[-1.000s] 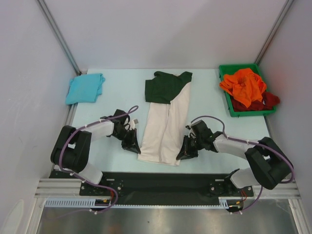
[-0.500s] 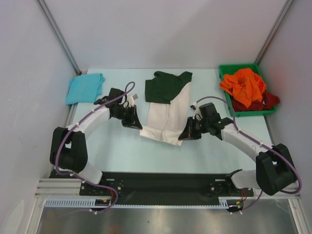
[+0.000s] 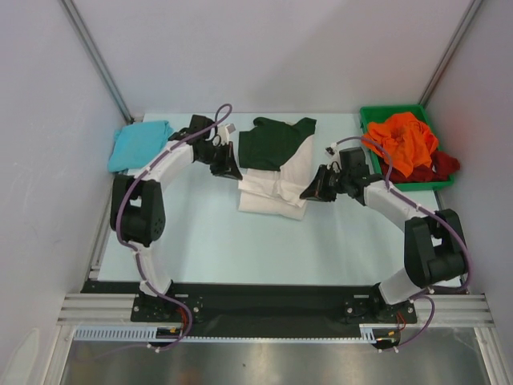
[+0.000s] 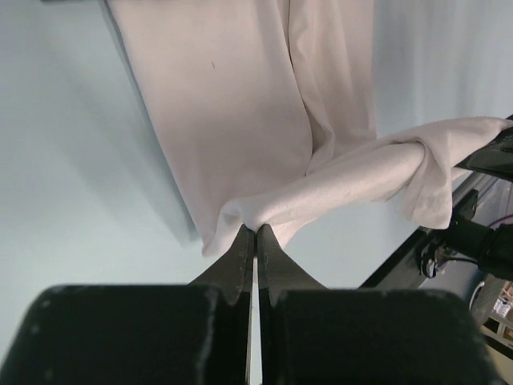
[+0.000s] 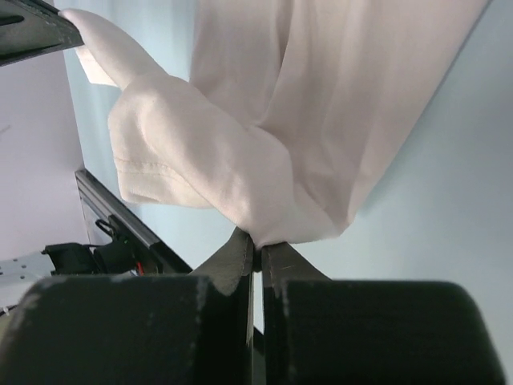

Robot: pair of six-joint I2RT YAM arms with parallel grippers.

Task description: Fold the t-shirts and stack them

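Observation:
The cream t-shirt (image 3: 272, 191) with dark green sleeves (image 3: 272, 143) lies mid-table, its lower part doubled over toward the sleeves. My left gripper (image 3: 232, 172) is shut on the cream hem's left corner (image 4: 240, 215). My right gripper (image 3: 309, 193) is shut on the hem's right corner (image 5: 268, 220). Both hold the hem lifted above the shirt body. A folded teal t-shirt (image 3: 141, 144) lies at the far left. An orange t-shirt (image 3: 401, 140) and a dark red one (image 3: 437, 166) sit bunched in the bin.
The green plastic bin (image 3: 374, 169) stands at the far right against the wall. White enclosure walls close in on the left, right and back. The black rail (image 3: 264, 301) with the arm bases runs along the near edge.
Both grippers have carried the cream hem from the near edge away toward the green sleeves, folding the shirt's lower part over its upper part. Both arms have stretched out.

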